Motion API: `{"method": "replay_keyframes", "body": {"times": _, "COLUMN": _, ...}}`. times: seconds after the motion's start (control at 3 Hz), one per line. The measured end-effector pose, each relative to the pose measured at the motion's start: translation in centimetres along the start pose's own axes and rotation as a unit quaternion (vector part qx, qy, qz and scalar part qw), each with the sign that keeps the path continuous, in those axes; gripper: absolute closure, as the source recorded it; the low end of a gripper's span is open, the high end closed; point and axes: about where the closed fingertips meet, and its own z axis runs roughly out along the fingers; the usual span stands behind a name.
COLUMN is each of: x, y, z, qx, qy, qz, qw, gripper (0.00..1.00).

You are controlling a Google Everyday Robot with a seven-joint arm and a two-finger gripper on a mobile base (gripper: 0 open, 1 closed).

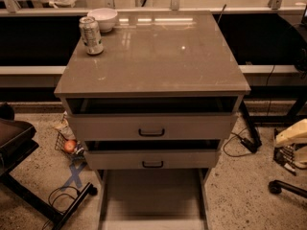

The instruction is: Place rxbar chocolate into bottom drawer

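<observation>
The grey-beige cabinet (153, 56) stands in the middle with all three drawers pulled out. The bottom drawer (152, 195) is the lowest one, a wide shallow tray with a pale bare floor and low side walls. The rxbar chocolate does not show anywhere; it is hidden or out of view. My gripper (287, 158) is at the far right edge, low beside the cabinet, under a pale arm part (293, 133). It is well to the right of the bottom drawer and a little above floor level.
A silver-green soda can (91, 35) and a white bowl (103, 19) stand at the cabinet top's back left. A dark chair (14, 140) is at left and a chair base (284, 188) at right. A wire basket (67, 145) and cables (240, 145) lie on the floor.
</observation>
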Motion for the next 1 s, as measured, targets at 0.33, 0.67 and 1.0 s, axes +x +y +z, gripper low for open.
{"method": "replay_keyframes", "body": {"times": 0.33, "x": 0.3, "y": -1.5, "z": 5.1, "qx": -0.05, "qy": -0.016, "qz": 0.052, "qw": 0.9972, "gripper": 1.0}}
{"method": "replay_keyframes", "body": {"times": 0.67, "x": -1.1, "y": -3.3, "z": 9.8, "qx": -0.091, "qy": -0.048, "qz": 0.097, "qw": 0.99, "gripper": 1.0}}
{"method": "replay_keyframes", "body": {"times": 1.0, "x": -3.0, "y": -7.2, "z": 18.6, "qx": -0.11, "qy": -0.074, "qz": 0.164, "qw": 0.9775, "gripper": 1.0}}
